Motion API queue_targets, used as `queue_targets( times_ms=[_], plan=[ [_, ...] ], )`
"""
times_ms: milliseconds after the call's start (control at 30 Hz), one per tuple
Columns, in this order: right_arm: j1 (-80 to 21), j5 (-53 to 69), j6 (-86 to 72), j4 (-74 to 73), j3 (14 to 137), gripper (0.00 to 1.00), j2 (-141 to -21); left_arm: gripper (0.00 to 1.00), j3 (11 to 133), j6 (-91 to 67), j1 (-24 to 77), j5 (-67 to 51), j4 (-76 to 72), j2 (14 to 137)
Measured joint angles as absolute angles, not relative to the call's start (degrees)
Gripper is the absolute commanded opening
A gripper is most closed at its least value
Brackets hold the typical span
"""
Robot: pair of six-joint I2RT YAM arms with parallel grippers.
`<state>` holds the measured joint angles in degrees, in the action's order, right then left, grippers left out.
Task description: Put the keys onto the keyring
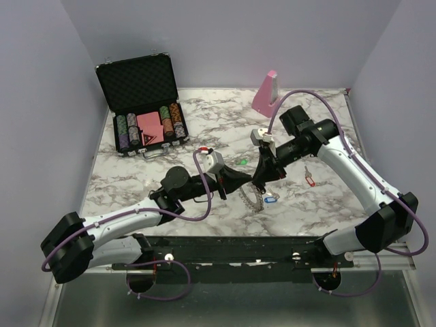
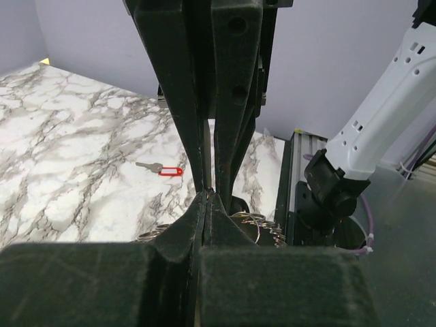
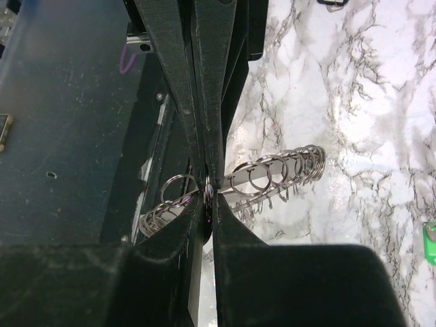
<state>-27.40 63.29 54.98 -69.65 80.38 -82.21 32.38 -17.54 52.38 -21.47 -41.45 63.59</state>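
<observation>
gripping the keyring (image 1: 253, 198) by its rim, the left gripper (image 2: 206, 199) has its jaws pressed tight together, and the ring's small loops show on either side of the tips. the right gripper (image 3: 208, 199) meets it tip to tip at the same spot on the keyring. its jaws stand only a thin slit apart, with one small loop of the rim right at the tips, and i cannot tell whether they pinch it. the blue key (image 1: 270, 199) lies on the marble table (image 1: 136, 177) just right of the keyring. the red key (image 1: 310, 180) lies farther right of the keyring, well apart from it. the green key (image 1: 242, 162) lies on the far side of the keyring, near both grippers.
</observation>
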Motion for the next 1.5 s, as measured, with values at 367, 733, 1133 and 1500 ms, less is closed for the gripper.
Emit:
queue_targets(
  times_ms=[367, 733, 1133, 1500],
  plan=[
    [-27.38, 64.71, 54.04, -68.55, 80.36, 0.2, -81.62, 0.0, 30.61, -19.88, 52.64, -19.94, -46.83, 63.96],
    [-27.27, 65.28, 53.91, -68.58, 80.38, 0.02, -81.62, 0.0, 29.63, -19.81, 52.75, -19.7, -47.72, 63.31],
    [-27.27, 65.23, 54.08, -68.84, 80.38, 0.0, -81.62, 0.45, 29.54, -19.97, 52.64, -20.03, -47.88, 63.31],
    [-27.27, 58.74, 59.22, -74.89, 84.12, 0.0, -82.39, 0.78, 33.69, -14.02, 46.92, -27.22, -28.75, 53.43]
  ],
)
